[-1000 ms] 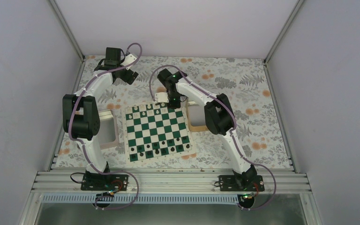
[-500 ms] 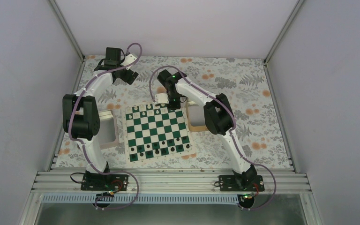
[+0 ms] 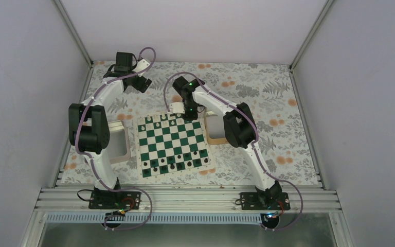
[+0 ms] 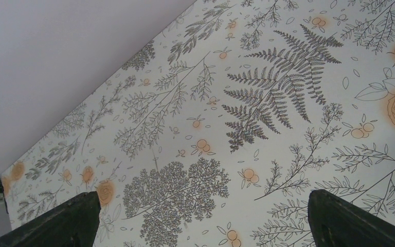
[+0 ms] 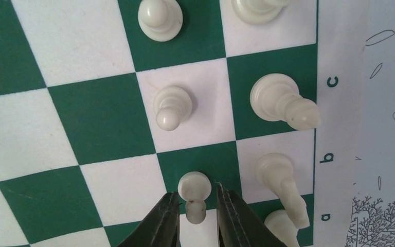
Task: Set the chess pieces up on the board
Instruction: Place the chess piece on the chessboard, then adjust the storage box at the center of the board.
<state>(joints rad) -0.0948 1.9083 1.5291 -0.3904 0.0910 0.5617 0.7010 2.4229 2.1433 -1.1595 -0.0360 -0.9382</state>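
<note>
The board [image 3: 172, 145] lies at the table's middle, green and white checks. White chess pieces stand along its far rows. My right gripper [image 3: 184, 114] hovers over that far edge. In the right wrist view its fingers [image 5: 196, 194] straddle a white pawn [image 5: 194, 186] standing on a green square [image 5: 103, 118]. A thin gap shows on each side of the pawn, so the gripper is open. Another pawn [image 5: 171, 105], a bishop [image 5: 283, 100] and two taller pieces [image 5: 280, 180] stand nearby. My left gripper [image 4: 201, 198] is open wide over the floral cloth, far left [image 3: 143, 85].
Dark pieces [image 3: 172, 164] fill the board's near rows. A grey tray [image 3: 119, 146] sits left of the board, partly under the left arm. A tan tin [image 3: 214, 135] sits to the right, under the right arm. Walls enclose the table.
In the top view the right wrist has edged very slightly left above the board's far edge. The left arm has not moved.
</note>
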